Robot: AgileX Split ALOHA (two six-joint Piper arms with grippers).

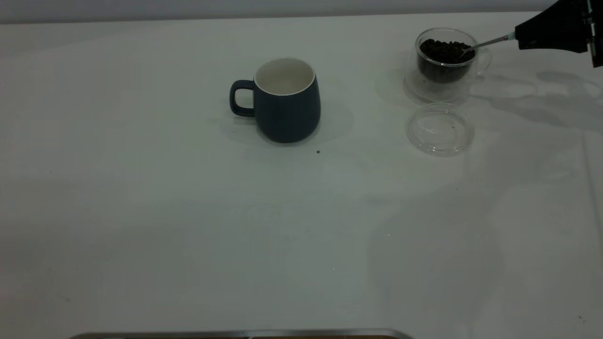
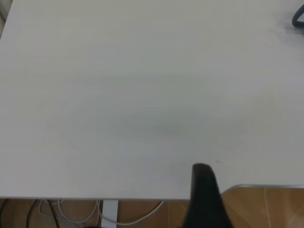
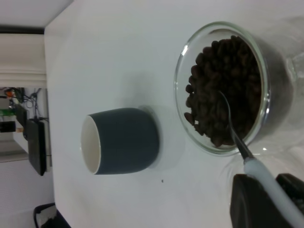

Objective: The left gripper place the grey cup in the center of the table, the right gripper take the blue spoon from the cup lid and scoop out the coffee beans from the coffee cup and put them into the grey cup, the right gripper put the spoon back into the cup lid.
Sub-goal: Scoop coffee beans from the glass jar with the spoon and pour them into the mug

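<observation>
Grey cup point(image 1: 286, 100) stands mid-desk, empty; near the far right corner we see the right gripper point(image 1: 518, 39), fingers clamped on the blue spoon point(image 1: 487, 43), dipping into the coffee cup point(image 1: 445, 63). Scooping, pouring and the return to the lid point(image 1: 440, 129) remain. The left gripper point(image 2: 204, 199) idles at the desk's edge, fingers' state unclear.

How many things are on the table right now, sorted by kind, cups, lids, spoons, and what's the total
Cups: 2, the grey cup and the glass coffee cup full of coffee beans
Lids: 1, the clear cup lid
Spoons: 1, the spoon held by the right gripper, its bowl in the beans
Total: 4
</observation>
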